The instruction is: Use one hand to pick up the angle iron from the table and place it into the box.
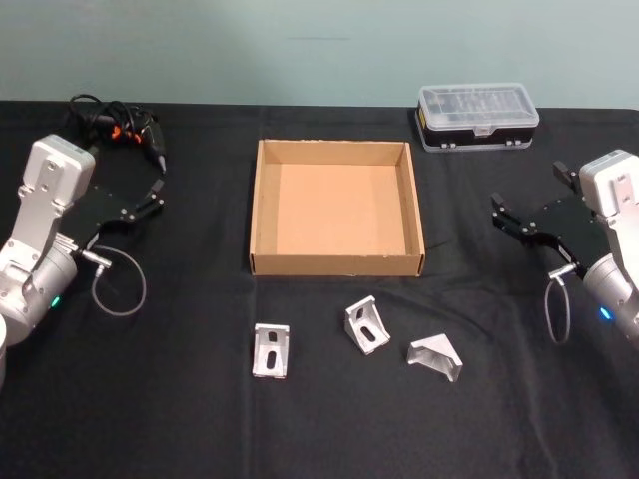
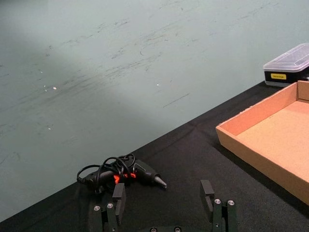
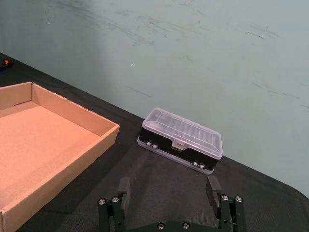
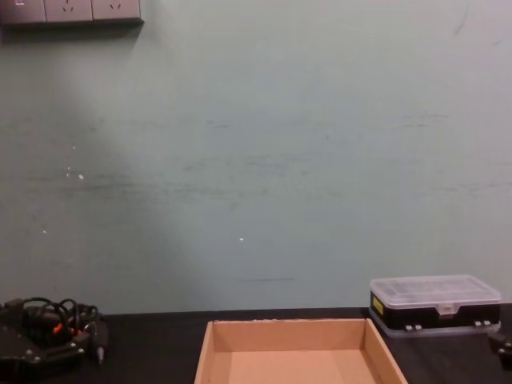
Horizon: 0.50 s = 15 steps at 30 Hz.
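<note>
Near edge of table [image 1: 150, 399]: three silver angle irons in a loose row, all lying on the black top, none in a gripper.
- left angle iron [image 1: 271, 350]: slotted face up, in front of the box's near-left corner.
- middle angle iron [image 1: 367, 324]: tilted, slotted face showing, closest of the three to the box but apart from it.
- right angle iron [image 1: 435, 358]: on its side, just beside the middle one, not touching.

Centre of table: box [image 1: 336, 263], tan cardboard with low walls and an open top, nothing inside.

Left edge: left gripper [image 2: 162, 193] over the table, well apart from the box. Fingers spread wide, nothing between them. It points toward the far-left corner.

Right edge: right gripper [image 3: 168, 186] over the table, level with the box's near half. Fingers spread wide, nothing between them. It faces the organiser case.

Far-left corner: black power tool [image 1: 135, 130] with orange marks and a tangled cable, just beyond the left gripper.

Far edge, right of the box: organiser case [image 1: 477, 116], black with a clear lid, closed.

Behind the table: pale green wall [image 4: 256, 160].
</note>
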{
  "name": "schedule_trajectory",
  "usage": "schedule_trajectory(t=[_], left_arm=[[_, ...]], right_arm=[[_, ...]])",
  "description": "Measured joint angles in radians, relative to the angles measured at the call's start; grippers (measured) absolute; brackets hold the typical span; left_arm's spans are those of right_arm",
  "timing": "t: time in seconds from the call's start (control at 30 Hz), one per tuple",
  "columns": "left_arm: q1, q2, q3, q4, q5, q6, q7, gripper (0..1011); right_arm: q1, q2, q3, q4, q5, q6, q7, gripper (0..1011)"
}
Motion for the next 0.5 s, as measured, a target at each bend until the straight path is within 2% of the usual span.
schedule_trajectory(t=[0.5], left_arm=[[0.000, 0.000, 0.000, 0.000, 0.000, 0.000, 0.000, 1011]], right_arm=[[0.000, 0.000, 0.000, 0.000, 0.000, 0.000, 0.000, 1000]])
